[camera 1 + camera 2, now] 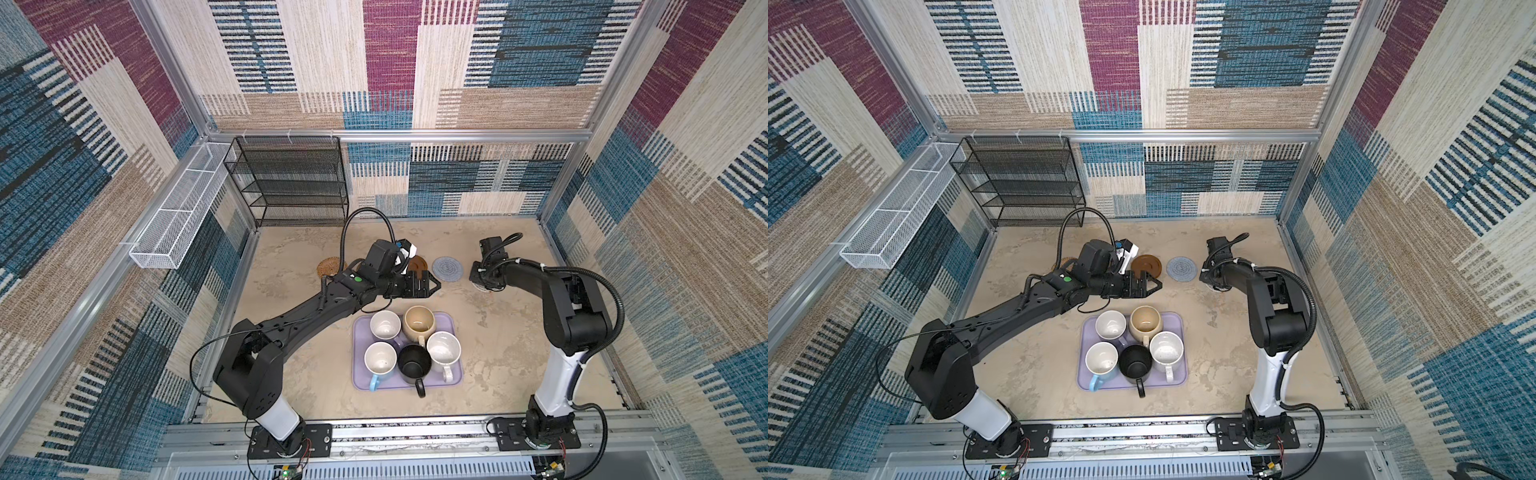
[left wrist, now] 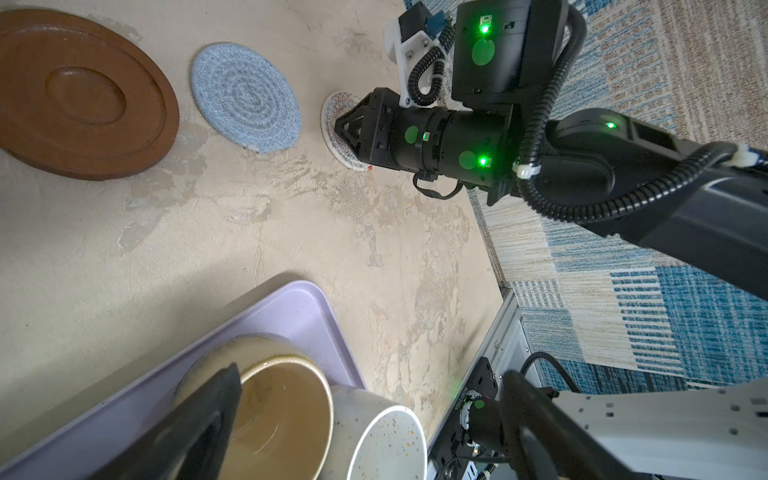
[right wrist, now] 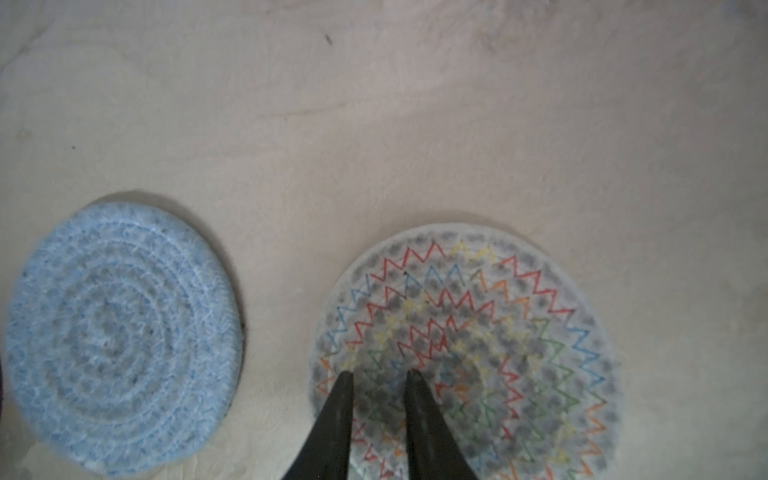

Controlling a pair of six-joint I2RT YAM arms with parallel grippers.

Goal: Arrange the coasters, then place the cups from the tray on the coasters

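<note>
Barely started: tan, brown and grey-blue coasters (image 1: 1181, 269) sit rowed on the counter (image 1: 498, 353). Right fingers (image 3: 340, 415), nearly closed, rest on the whitish coaster (image 3: 498, 332) alongside. Left fingers (image 2: 195, 432) spread, empty. All cups (image 1: 419, 322) still on the tray (image 1: 448, 321).

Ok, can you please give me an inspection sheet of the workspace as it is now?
Surface: beige mottled tabletop.
Job's things: tan coaster, brown coaster, grey-blue coaster and whitish coaster lie in a row at the back; a fifth cannot be told apart. On the tray: lavender cup, beige cup, light blue cup, black cup, speckled cup.
Clutter: nothing seen.
Grippers: left gripper open, empty, between brown coaster and tray; right gripper nearly closed, tips on the whitish coaster.
Cables: black conduit arches over each arm.
Surroundings: black mesh shelf, white mesh basket, patterned walls.
</note>
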